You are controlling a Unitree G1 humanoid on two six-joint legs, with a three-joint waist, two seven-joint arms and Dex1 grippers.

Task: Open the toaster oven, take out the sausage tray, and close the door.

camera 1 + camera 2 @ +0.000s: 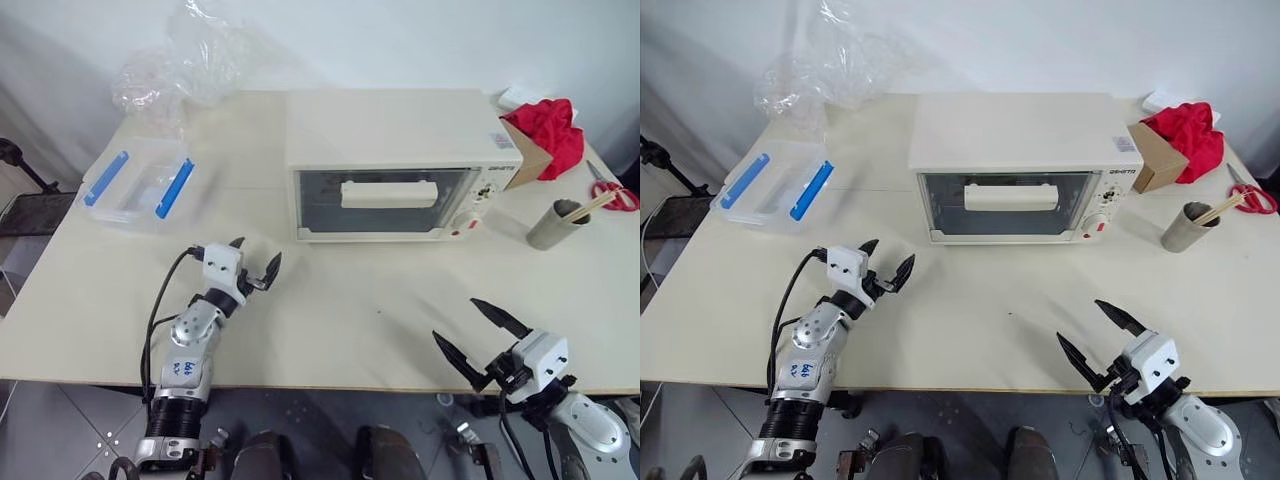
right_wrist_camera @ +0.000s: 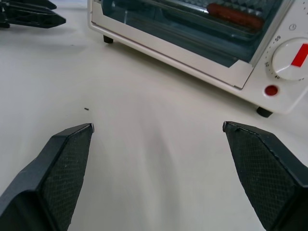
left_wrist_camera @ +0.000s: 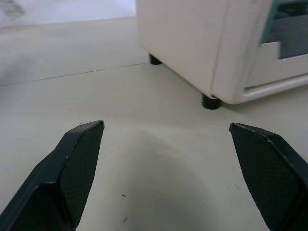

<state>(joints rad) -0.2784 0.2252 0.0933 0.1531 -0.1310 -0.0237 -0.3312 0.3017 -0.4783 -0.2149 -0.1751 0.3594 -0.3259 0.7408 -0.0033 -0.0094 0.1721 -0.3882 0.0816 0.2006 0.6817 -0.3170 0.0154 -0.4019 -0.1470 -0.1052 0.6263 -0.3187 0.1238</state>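
At the middle of the pale table (image 1: 330, 320) stands the toaster oven (image 1: 400, 160), its door (image 1: 385, 203) shut flush, the wide cream bar handle (image 1: 389, 194) lying across the glass. Behind that glass, in the right wrist view, the sausage tray (image 2: 226, 6) sits inside the oven with a red sausage (image 2: 235, 15) on it; the closed door stands between it and both grippers. At the oven's right front are the control knobs (image 1: 481, 196) and a red button (image 2: 271, 90).

To the oven's left lies a clear plastic box (image 1: 140, 185) with blue clips, and behind that a heap of crumpled clear plastic (image 1: 185, 60). To the oven's right, just beside its top corner, sits a brown cardboard box (image 1: 527, 152) with a red cloth (image 1: 550, 130) on it. Further right lie red-handled scissors (image 1: 612, 190), and in front of the box a grey cup (image 1: 553, 224) holds a wooden stick.

The left gripper (image 1: 254, 264) is in front of the oven's left corner, close but apart from it, fingers spread wide and holding nothing. The right gripper (image 1: 482, 335) is well in front of the oven's right end, near the table's front edge, fingers likewise spread wide and empty. Bare tabletop lies between each gripper and the oven.
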